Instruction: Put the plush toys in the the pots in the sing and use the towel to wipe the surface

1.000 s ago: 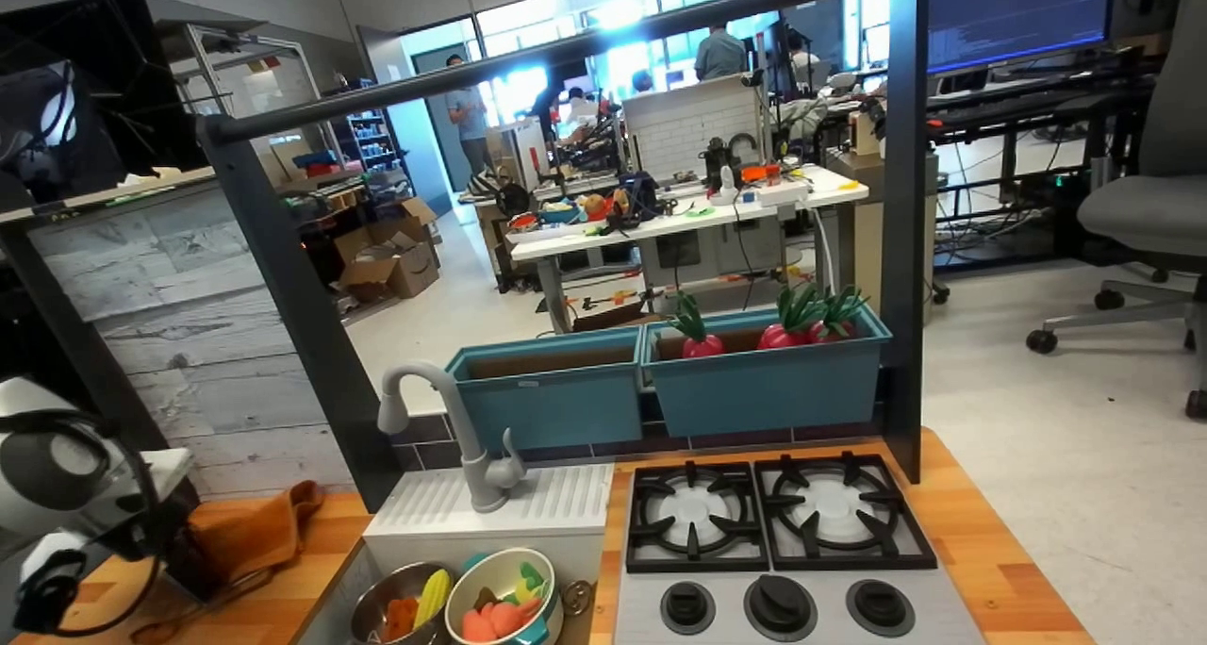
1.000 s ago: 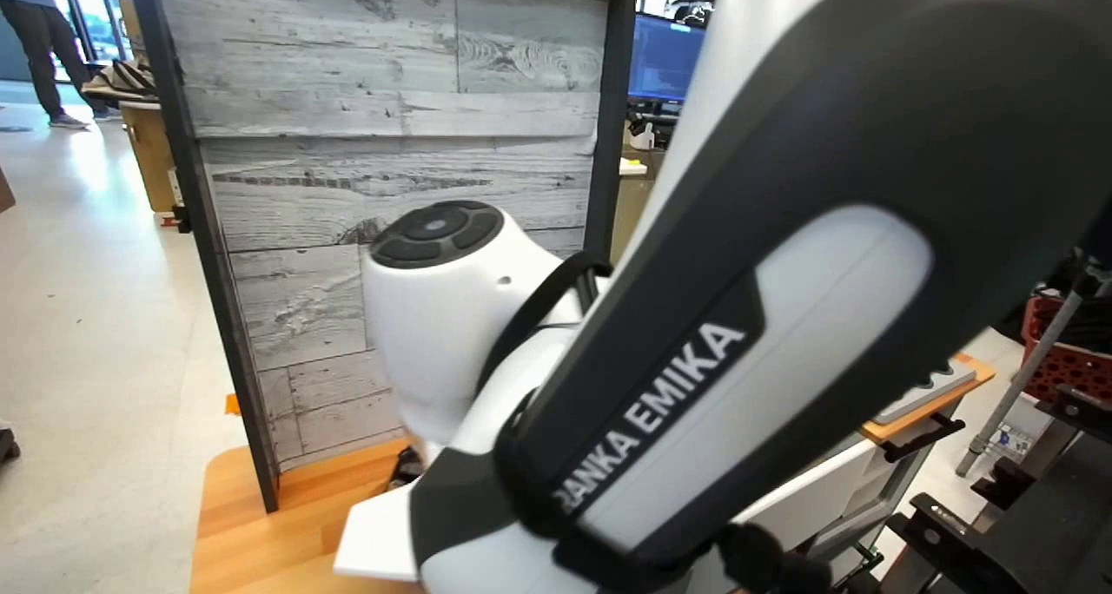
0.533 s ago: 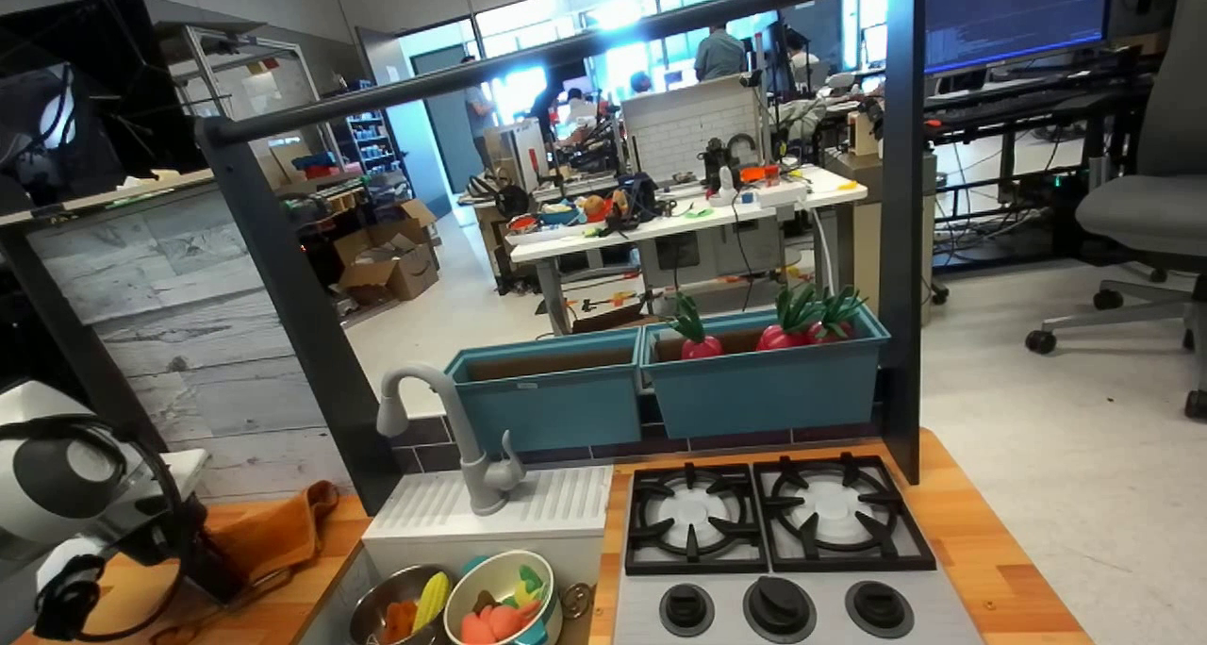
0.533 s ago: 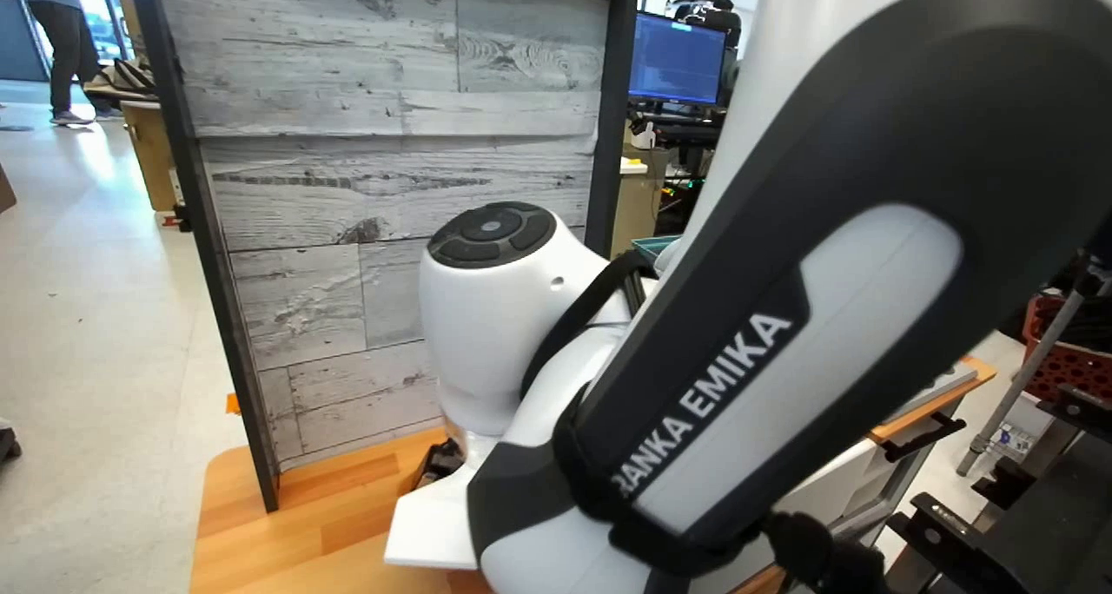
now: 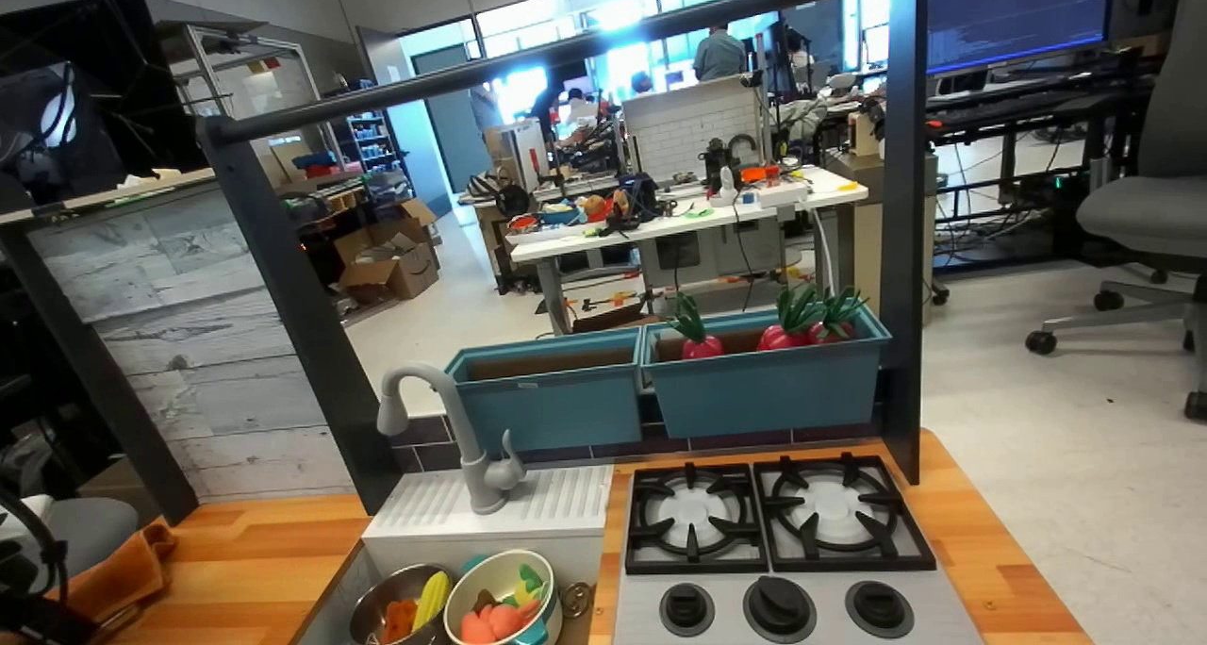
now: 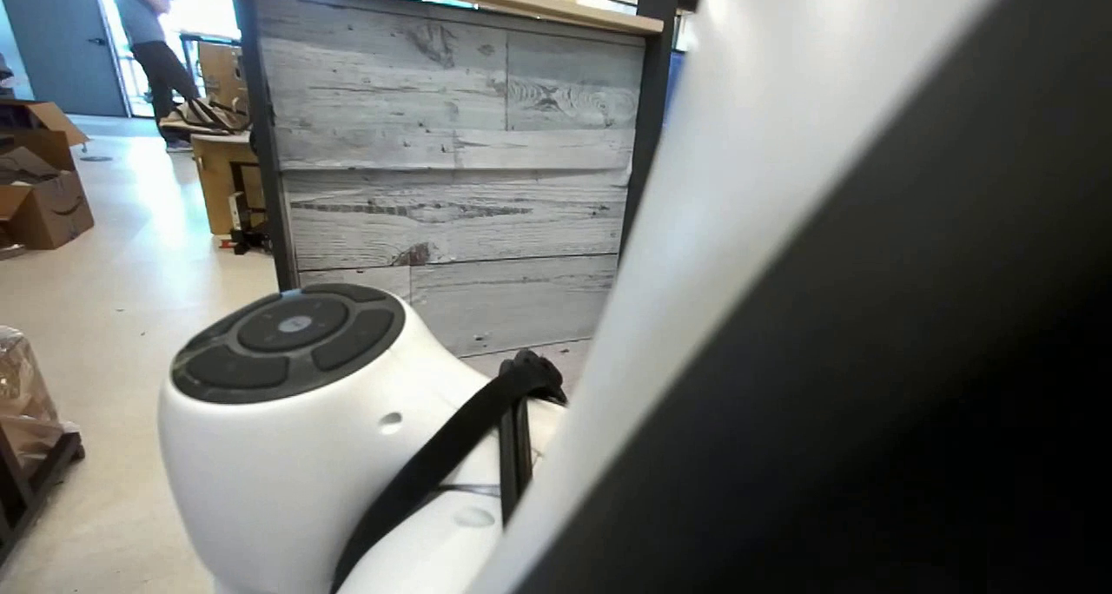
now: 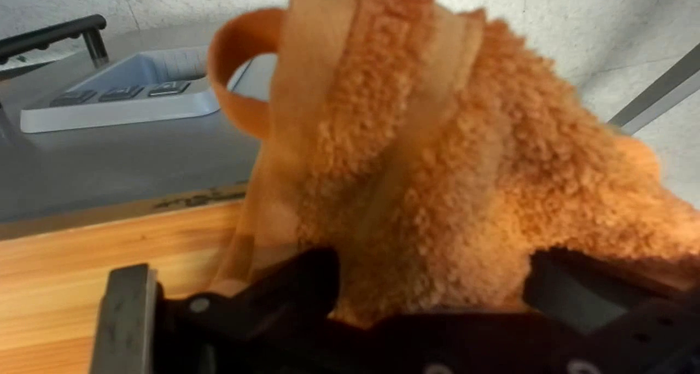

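Towel [image 7: 459,155] bunches between wide-spread jaws of the end effector [image 7: 433,262].

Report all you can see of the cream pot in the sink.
Round, open and smooth, perhaps enamelled, the cream pot has teal handles on opposite sides. It looks upright in the sink, beside the metal pot; whether they touch is unclear. Coral, brown and green toys lie inside it. Its base is out of sight.
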